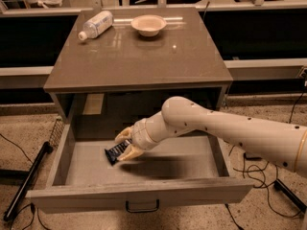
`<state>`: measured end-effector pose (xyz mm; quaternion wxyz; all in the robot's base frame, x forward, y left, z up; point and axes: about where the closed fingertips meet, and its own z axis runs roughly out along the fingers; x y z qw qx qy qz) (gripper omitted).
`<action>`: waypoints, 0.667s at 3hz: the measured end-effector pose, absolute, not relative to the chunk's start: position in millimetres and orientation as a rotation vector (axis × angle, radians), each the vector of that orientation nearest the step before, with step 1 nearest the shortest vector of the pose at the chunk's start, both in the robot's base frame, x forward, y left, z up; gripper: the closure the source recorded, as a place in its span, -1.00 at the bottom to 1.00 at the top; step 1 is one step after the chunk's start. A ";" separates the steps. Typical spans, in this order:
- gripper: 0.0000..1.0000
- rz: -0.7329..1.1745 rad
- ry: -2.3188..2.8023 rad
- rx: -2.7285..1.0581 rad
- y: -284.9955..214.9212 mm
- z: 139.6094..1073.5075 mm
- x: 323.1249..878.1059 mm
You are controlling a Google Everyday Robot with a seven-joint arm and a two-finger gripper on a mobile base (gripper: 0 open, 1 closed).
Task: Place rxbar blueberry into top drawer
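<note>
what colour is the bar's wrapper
Dark navy blue, in the camera view; the gripper is letting go of the rxbar blueberry low inside the top drawer.

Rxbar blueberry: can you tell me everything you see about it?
The rxbar blueberry is a small flat bar in a dark blue wrapper with pale marks. It is tilted, loose between the open jaws of the gripper, low inside the open top drawer, over the left part of its grey floor. Whether it touches the floor is unclear.
</note>
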<state>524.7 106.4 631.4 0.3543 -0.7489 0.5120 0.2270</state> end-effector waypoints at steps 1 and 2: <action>-0.99 0.589 1.319 -1.939 107.7 630.8 523.8; -1.00 0.590 1.319 -1.939 107.9 630.7 523.7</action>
